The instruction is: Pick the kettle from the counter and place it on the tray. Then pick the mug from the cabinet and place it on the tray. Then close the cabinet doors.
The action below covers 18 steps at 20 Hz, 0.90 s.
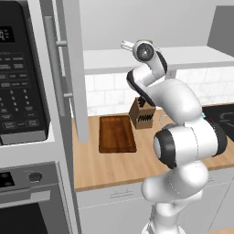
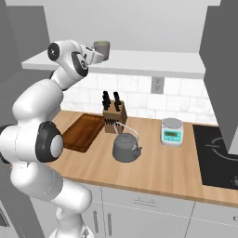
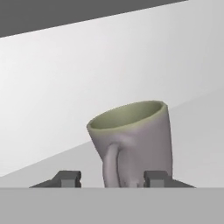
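Grey-green mug (image 3: 133, 142) on cabinet shelf (image 2: 153, 62); kettle (image 2: 125, 148) beside tray (image 2: 83, 132).

Even, bright, rendered light throughout; no clear shadows lie on the bench (image 2: 153, 172); no glare; edges look slightly coarse.

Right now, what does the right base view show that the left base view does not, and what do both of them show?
Only the right base view: the kettle standing on the counter and not on the tray, a small kitchen scale beside it, a wall outlet, and the mug on the cabinet shelf with the pincer at it.

Only the left base view: the microwave, the oven below it, and an open cabinet door with its bar handle.

Both: the tray, the knife block, the arm and the counter.
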### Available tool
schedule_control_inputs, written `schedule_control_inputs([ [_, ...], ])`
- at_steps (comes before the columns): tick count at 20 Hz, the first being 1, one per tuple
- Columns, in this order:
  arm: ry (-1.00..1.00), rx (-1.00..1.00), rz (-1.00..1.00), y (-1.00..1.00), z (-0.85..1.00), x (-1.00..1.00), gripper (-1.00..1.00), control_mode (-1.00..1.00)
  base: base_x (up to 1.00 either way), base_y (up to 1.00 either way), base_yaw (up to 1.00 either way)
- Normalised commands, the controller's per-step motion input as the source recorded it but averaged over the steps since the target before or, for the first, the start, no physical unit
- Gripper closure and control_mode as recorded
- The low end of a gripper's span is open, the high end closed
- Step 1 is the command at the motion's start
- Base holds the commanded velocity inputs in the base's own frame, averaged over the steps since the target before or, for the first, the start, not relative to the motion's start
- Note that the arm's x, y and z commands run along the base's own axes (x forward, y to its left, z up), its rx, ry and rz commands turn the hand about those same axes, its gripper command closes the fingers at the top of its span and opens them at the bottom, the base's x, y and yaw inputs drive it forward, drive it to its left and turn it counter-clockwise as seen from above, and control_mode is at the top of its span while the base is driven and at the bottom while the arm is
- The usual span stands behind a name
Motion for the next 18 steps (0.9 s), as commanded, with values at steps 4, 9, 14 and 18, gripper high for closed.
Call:
schedule_control_inputs([
  [4, 0.0, 0.0, 0.0, -0.1, 0.0, 0.0, 1.0, -1.0, 0.0, 0.0, 0.0],
  [9, 0.0, 0.02, 0.0, -0.11, 0.0, 0.0, 1.0, -1.0, 0.0, 0.0, 0.0],
  [14, 0.0, 0.0, 0.0, -0.04, 0.0, 0.0, 1.0, -1.0, 0.0, 0.0, 0.0],
  [18, 0.0, 0.0, 0.0, 0.0, 0.0, 0.0, 1.0, -1.0, 0.0, 0.0, 0.0],
])
